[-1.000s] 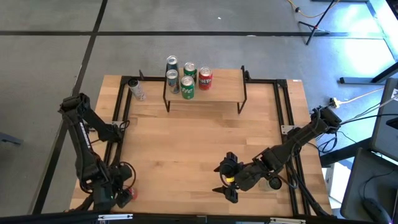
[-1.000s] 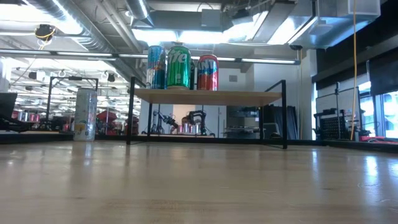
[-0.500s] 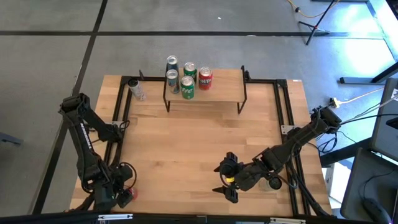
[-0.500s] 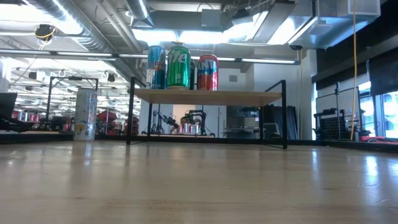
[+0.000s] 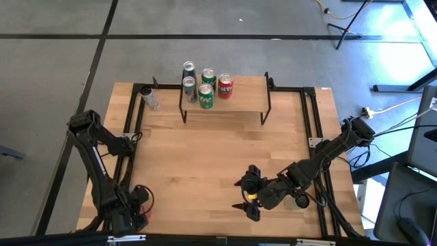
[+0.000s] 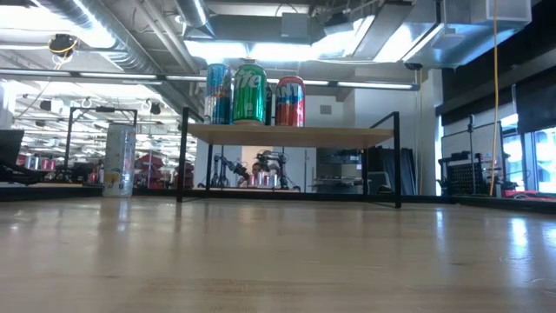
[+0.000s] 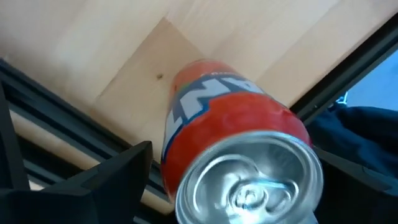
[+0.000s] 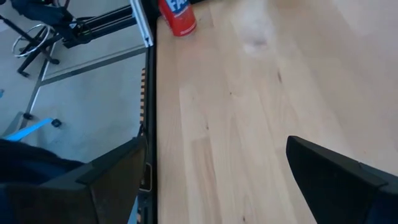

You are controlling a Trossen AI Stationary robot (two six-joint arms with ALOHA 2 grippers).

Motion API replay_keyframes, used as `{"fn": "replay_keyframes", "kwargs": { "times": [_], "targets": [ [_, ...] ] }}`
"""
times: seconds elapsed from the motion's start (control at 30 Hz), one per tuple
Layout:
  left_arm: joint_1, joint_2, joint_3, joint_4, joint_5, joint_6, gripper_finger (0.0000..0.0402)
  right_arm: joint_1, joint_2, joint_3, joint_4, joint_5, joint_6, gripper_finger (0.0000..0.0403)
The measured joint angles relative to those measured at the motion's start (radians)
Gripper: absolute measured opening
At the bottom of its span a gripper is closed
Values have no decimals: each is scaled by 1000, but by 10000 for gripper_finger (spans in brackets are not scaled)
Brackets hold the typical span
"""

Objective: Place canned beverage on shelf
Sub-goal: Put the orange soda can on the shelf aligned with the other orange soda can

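Note:
A red can (image 7: 230, 143) stands upright on its base at the table's near left corner, beside the black rail; it also shows in the right wrist view (image 8: 177, 17). My left gripper (image 5: 133, 208) is directly over it and hides most of it in the high view. It is open: one finger (image 7: 112, 180) stands just beside the can's side, and the other shows on the opposite side. The shelf (image 5: 239, 104) stands at the table's far middle with several cans (image 5: 207, 87) on its plank top. My right gripper (image 5: 244, 197) is open and empty near the table's near edge.
A tall silver can (image 5: 150, 98) stands on the table left of the shelf, also in the low view (image 6: 119, 159). Black rails (image 5: 133, 130) run along the table's left and right sides. The right half of the shelf top (image 6: 347, 135) is bare.
My left gripper has moved toward the table's near edge and down over the red can, a bit of which still shows beside it in the high view. The can has stayed in place.

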Motion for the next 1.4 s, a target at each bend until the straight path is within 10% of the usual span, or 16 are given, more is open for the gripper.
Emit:
{"fn": "replay_keyframes", "kwargs": {
  "times": [0.6, 1.4],
  "targets": [
    [91, 10, 57, -16, -24, 598, 269, 0, 0, 0, -31, 14, 0, 370],
    [688, 91, 212, -123, -39, 1852, 269, -74, 0, 0, -45, 31, 37, 370]
  ]
}}
